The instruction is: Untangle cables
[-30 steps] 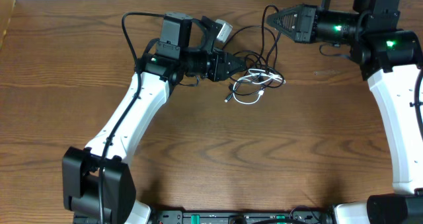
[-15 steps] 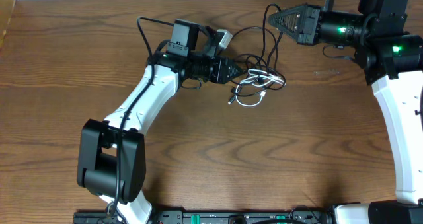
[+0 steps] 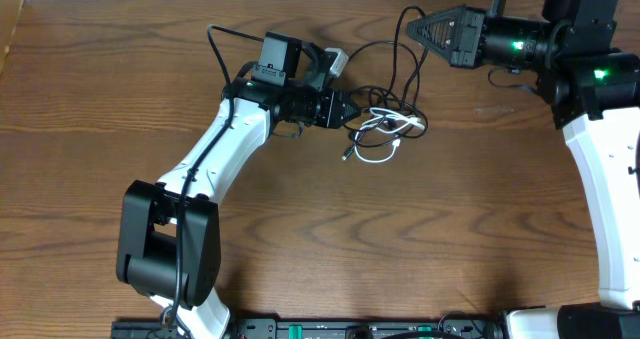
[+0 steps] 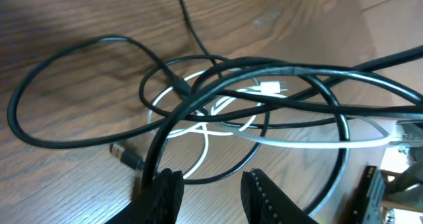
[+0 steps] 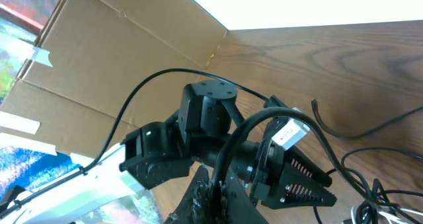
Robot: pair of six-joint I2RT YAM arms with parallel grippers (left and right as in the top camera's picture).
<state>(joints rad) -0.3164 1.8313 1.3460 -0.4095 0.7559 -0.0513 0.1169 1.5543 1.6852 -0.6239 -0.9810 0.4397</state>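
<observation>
Here, left jaws gape over cables (image 3: 388,125); right jaws pinch one.

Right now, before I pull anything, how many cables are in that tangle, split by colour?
White cable: 1
Black cables: at least 2; the overlaps hide an exact count
Total: at least 3

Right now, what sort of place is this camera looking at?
Probably a robotics lab bench: a left arm and a right arm work at a wooden table, a tangle of cables lies between them, and cardboard sheets stand beside it.
</observation>
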